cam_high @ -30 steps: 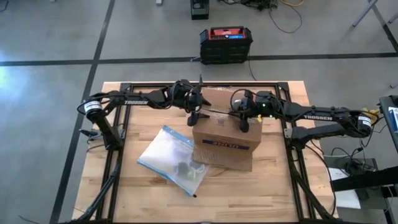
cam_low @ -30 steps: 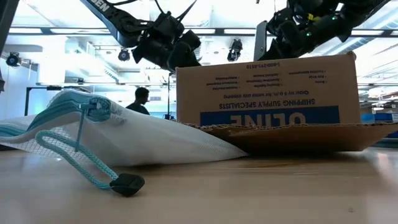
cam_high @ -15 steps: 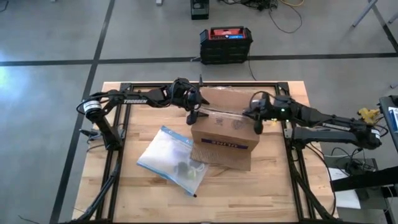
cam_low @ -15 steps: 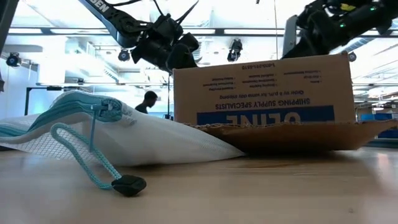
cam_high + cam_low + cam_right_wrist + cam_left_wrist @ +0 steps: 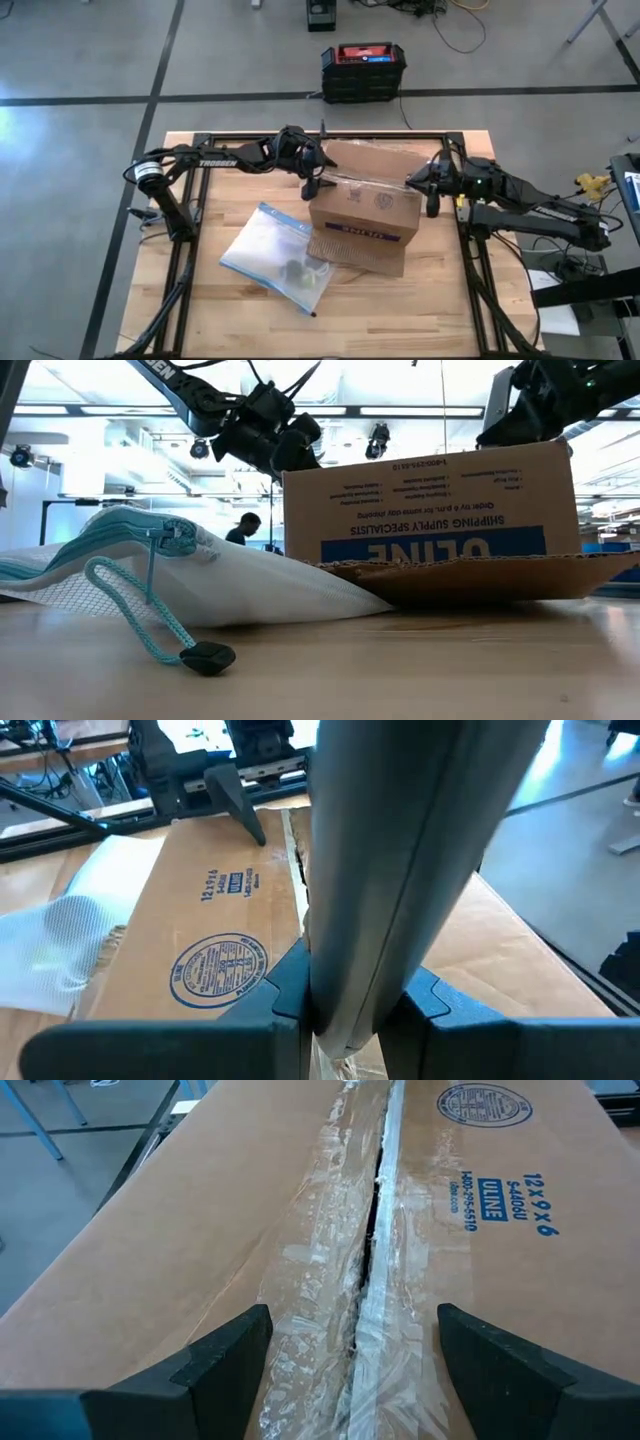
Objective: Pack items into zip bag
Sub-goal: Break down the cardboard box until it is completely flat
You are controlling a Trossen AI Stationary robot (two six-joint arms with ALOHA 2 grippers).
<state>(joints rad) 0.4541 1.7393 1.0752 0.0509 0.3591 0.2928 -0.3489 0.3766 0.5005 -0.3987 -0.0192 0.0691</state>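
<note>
A brown cardboard box (image 5: 362, 212) printed with ULINE sits on the wooden tabletop (image 5: 440, 300), its taped top seam (image 5: 372, 1250) split along the middle. One flap (image 5: 470, 572) sticks out with its edge raised off the wood. Beyond the tabletop, a black and red case (image 5: 363, 72) stands on the grey floor. A person (image 5: 245, 528) shows far behind.

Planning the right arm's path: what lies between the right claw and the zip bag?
In the high view, the brown ULINE cardboard box sits between the right claw and the zip bag.
</note>
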